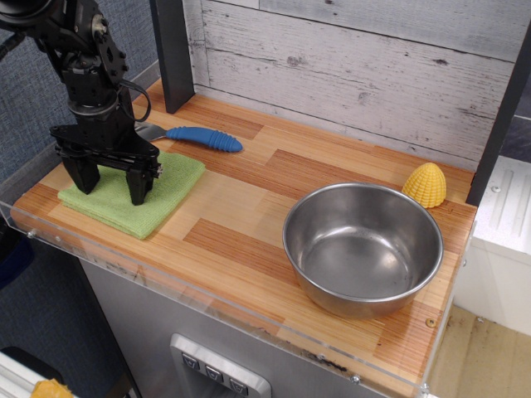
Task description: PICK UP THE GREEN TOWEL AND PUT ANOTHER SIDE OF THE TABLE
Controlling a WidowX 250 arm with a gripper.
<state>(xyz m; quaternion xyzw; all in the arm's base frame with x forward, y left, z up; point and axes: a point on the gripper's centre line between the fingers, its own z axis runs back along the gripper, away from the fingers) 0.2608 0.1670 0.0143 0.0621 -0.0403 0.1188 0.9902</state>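
Green towel (133, 196): one, under the spread, released gripper (111, 186); one steel bowl (362, 246), one corn toy (425, 185).

arm: black, boxy jointed segments | cable: black loop | pincer (111, 181): two black blunt fingers

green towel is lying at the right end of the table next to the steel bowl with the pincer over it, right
Not quite. In the observation.image view the green towel lies at the left end of the table, well apart from the steel bowl. The pincer is indeed over it, jaws spread.
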